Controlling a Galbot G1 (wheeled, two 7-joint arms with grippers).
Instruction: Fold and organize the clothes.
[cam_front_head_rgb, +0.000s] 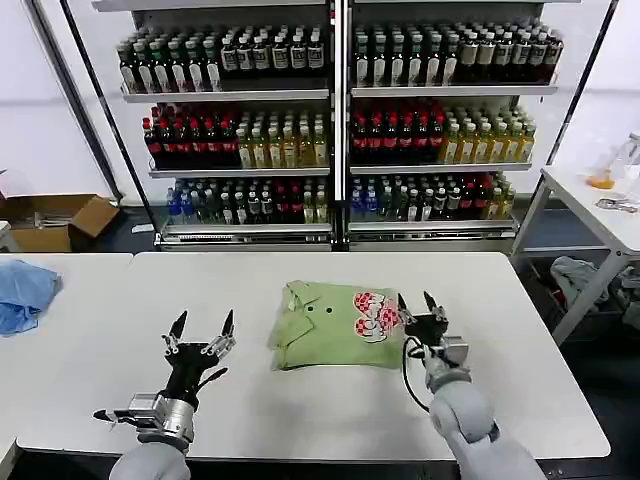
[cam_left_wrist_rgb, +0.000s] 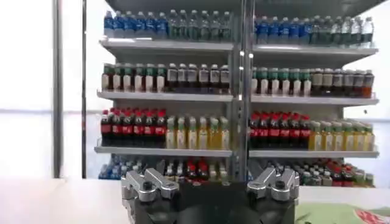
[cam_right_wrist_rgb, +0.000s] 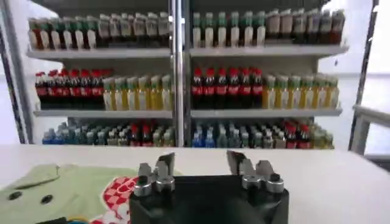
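Green shirt (cam_front_head_rgb: 335, 325), one, folded.

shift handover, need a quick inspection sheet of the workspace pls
surface: white table, bare around the shirt
job's things: light green shirt folded at table centre, chest print up
clutter: light blue cloth on the adjoining table, robot's left
grippers: left pincer open, left of the shirt, apart from it; right pincer open at the shirt's right edge
cables: black cable looped at the right wrist
surroundings: drink shelves behind, cardboard box on floor
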